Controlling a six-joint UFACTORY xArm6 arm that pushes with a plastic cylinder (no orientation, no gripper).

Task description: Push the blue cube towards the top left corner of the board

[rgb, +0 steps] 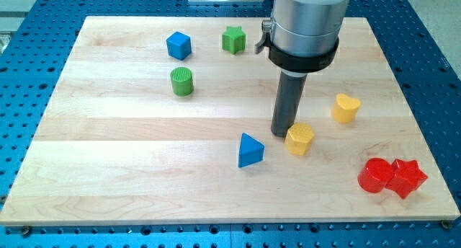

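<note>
Blocks number eight, two per colour; my tip (280, 134), a jawless tool, touches the yellow hexagon (300, 139).

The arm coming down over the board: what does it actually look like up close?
A fat silver-grey cylinder ringed at its base by a black clamp collar with a small bolt tab on the view's left. Below it hangs a straight dark grey rod ending at my tip. No cables or markings show.

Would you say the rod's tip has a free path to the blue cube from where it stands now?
Probably yes. My tip sits just left of the yellow block, far from the blue cube. The bare board between them looks open; the green cylinder and green star flank the cube, so the approach needs care.
</note>
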